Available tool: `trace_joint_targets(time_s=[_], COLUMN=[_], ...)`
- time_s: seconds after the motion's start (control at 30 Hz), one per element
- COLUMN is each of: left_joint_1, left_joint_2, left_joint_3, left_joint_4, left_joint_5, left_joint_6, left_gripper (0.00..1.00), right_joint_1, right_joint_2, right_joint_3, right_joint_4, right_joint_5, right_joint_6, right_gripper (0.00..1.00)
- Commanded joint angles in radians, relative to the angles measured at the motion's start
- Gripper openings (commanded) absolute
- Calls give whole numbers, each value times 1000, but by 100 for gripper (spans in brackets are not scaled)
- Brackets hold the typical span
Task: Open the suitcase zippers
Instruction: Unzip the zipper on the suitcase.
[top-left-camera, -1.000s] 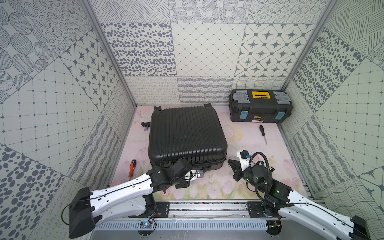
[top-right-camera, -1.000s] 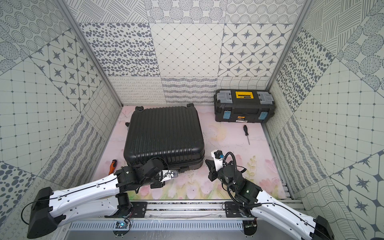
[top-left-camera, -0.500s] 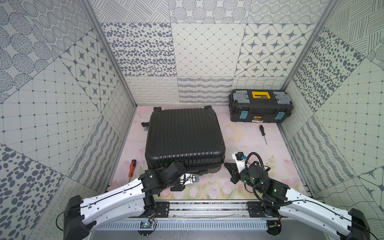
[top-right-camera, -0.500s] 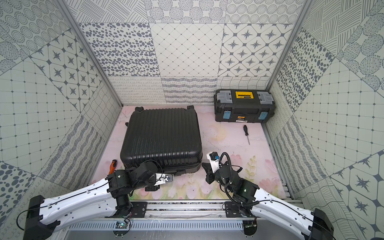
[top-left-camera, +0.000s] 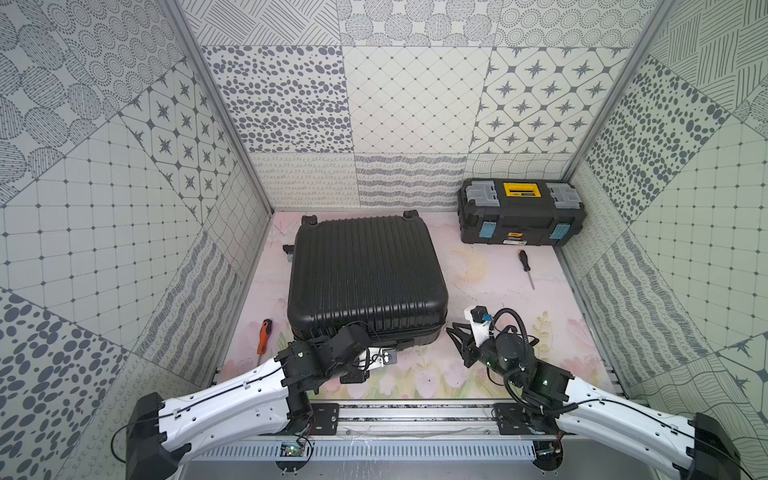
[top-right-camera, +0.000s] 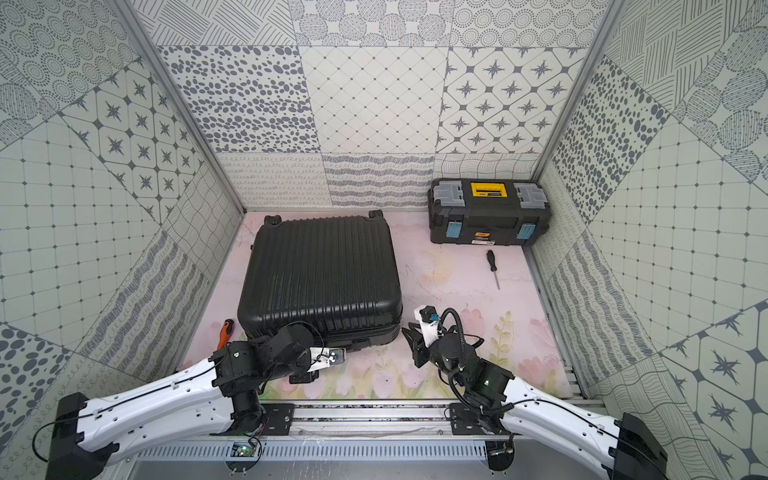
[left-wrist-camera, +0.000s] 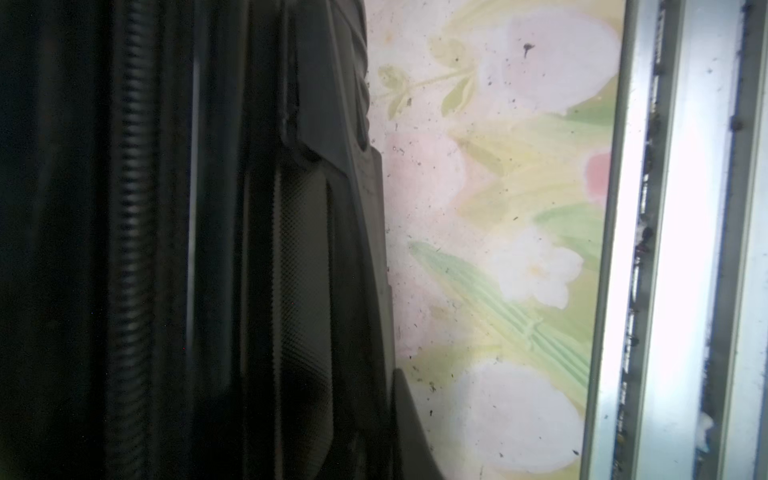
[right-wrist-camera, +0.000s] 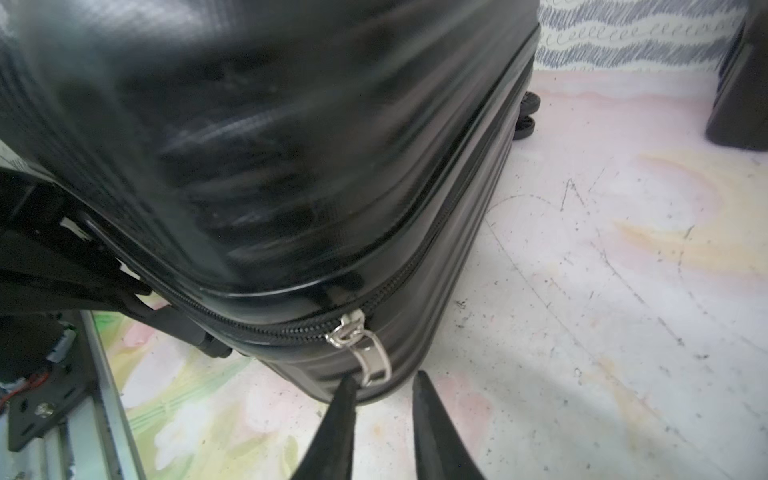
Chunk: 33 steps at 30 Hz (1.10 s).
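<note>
Right now the right hand (right-wrist-camera: 385, 377) has its fingers apart, with the end of the silver pull (right-wrist-camera: 372, 361) just beside one tip. I judge it is lined up to pinch the pull and draw it along the zip (right-wrist-camera: 270, 330). The left hand (right-wrist-camera: 195, 332) is closed against the suitcase (top-left-camera: 365, 270), probably to brace it. The case lies flat and shut on the left side of the surface, reaching close to its back edge.

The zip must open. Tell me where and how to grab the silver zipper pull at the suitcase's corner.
Pinch the zipper pull across the narrow edges of its free lower end, probably coming in square to the suitcase shell: it hangs flat against it.
</note>
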Motion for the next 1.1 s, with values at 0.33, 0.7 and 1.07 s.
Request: trace_joint_targets(time_s=[0.33,0.7,1.07], left_joint_1=[-1,-1,-1], left_joint_2=[-36,-66,-82], left_joint_3=[14,14,9], left_joint_4=[161,117,110], left_joint_5=[85,87,87], left_joint_6=[34,65,75], left_gripper=[0,0,0], right_joint_1=[-2,-3,-5], right_joint_2=[53,203,51], right_joint_3=[32,104,80], right_joint_4=[99,119,24], right_joint_5=[-52,-181,-69], right_joint_6=[-136,-226,-166], right_gripper=[47,26,0])
